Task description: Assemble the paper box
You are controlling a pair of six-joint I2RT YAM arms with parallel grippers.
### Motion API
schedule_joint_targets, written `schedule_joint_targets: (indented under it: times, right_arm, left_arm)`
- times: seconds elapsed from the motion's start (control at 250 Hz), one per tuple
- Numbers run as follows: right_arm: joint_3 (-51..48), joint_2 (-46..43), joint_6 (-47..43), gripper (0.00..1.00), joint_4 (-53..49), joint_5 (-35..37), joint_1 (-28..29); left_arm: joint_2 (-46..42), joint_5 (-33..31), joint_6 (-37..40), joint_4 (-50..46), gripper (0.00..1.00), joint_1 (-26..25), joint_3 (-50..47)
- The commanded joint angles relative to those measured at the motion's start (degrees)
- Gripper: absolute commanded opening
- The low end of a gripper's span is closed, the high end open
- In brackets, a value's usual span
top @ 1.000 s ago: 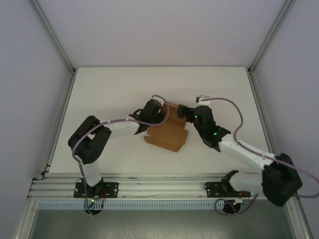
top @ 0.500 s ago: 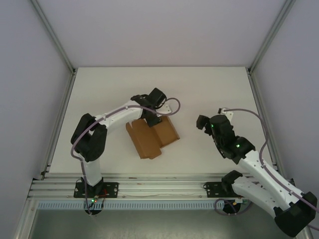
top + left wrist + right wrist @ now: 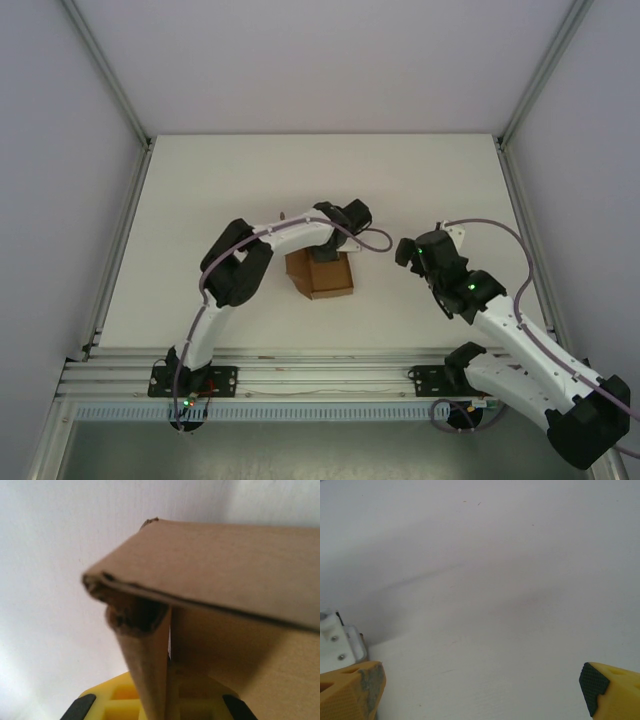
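Since half a second ago, paper box (image 3: 322,275) was swung to table (image 3: 200,200) centre, left gripper (image 3: 330,248) at its far edge, right gripper (image 3: 408,248) well right; white walls (image 3: 330,60) noted. Left wrist: paper box pinched by jaws. Right wrist: jaws spread over bare white table.

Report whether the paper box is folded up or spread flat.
Folded up: the paper box is an open tray, and the left wrist view shows panels bent over, one pinched in the left gripper. Fully closed: no.
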Motion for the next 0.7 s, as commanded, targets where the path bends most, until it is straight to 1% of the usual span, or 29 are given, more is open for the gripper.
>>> schedule_joint_targets:
  times: [0.0,0.04,0.1,0.148,0.168,0.2,0.244,0.288,0.34,0.392,0.476,0.54,0.568,0.696]
  right_arm:
    - [-0.1,-0.3,1.0,1.0,-1.7,1.4,-0.5]
    - [-0.2,-0.3,1.1,1.0,-1.7,1.5,-0.5]
    - [-0.7,-0.6,1.3,1.0,-1.8,1.7,-0.6]
    - [-1.2,-0.9,1.4,1.0,-1.6,1.8,-0.6]
    - [-1.4,-1.0,1.4,1.0,-1.5,1.8,-0.6]
    - [-1.6,-1.2,1.3,1.0,-1.3,1.7,-0.6]
    - [-1.8,-1.4,1.0,1.0,-1.4,1.2,-0.8]
    - [-1.7,-1.7,0.6,1.0,-1.5,0.8,-1.0]
    - [-1.4,-2.1,0.1,1.0,-1.6,0.5,-1.0]
    - [-1.1,-2.4,-0.4,1.0,-1.7,0.2,-0.9]
    - [-0.9,-3.0,-1.2,1.0,-1.5,-0.2,-1.0]
    - [-0.7,-3.4,-1.7,1.0,-1.5,-1.1,-1.0]
    - [-0.6,-3.7,-2.1,1.0,-1.4,-1.5,-1.0]
    - [-0.5,-4.5,-5.1,1.0,-1.5,-1.4,-1.1]
  left_arm:
    - [4.1,-4.8,2.3,2.1,0.0,-1.3,0.3]
    - [4.7,-4.9,2.8,2.5,0.0,-1.5,0.4]
    - [5.5,-6.8,3.2,4.0,0.0,-2.0,0.1]
    - [5.9,-6.8,3.6,4.4,0.01,-2.0,0.0]
    - [5.8,-6.3,3.6,4.3,0.06,-2.0,0.0]
    - [5.3,-5.2,3.8,4.2,0.19,-1.8,-0.1]
    - [4.0,-3.2,3.7,3.9,0.29,-1.4,-0.2]
    - [2.2,-1.5,3.6,3.7,0.43,-1.1,-0.3]
    - [0.0,-0.3,3.9,3.7,0.49,-0.7,-0.5]
    - [-2.1,0.7,4.5,3.7,0.62,-0.3,-0.7]
    - [-4.8,2.1,5.3,3.4,0.77,0.2,-0.3]
    - [-6.5,3.7,5.6,2.5,0.87,0.6,0.4]
    - [-7.2,4.3,5.8,2.2,0.99,0.9,0.5]
    - [-10.4,6.1,5.2,3.1,1.0,1.9,0.8]
